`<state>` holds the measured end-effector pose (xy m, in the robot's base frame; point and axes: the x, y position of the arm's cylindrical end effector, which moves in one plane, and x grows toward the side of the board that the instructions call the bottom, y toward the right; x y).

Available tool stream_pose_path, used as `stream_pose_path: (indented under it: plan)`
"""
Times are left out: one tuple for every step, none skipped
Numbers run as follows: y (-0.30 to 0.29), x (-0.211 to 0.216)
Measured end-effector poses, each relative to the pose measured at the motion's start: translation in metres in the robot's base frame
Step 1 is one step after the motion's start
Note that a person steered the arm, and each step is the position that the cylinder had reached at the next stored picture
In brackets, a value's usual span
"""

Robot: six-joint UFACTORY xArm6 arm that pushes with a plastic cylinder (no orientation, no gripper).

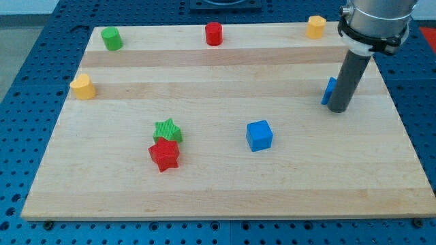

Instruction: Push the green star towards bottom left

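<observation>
The green star lies on the wooden board left of centre, touching the red star just below it. My tip rests on the board at the view's right, far from the green star. It stands right against a blue block that the rod partly hides.
A blue cube sits near the centre. A green cylinder, a red cylinder and a yellow block line the top edge. A yellow heart-like block sits at the left edge.
</observation>
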<state>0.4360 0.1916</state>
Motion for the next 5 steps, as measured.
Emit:
stream_pose_path:
  plan:
    - [-0.013,0.001]
    - [-0.019,0.001]
    - [-0.019,0.023]
    - [-0.021,0.041]
    - [-0.033,0.033]
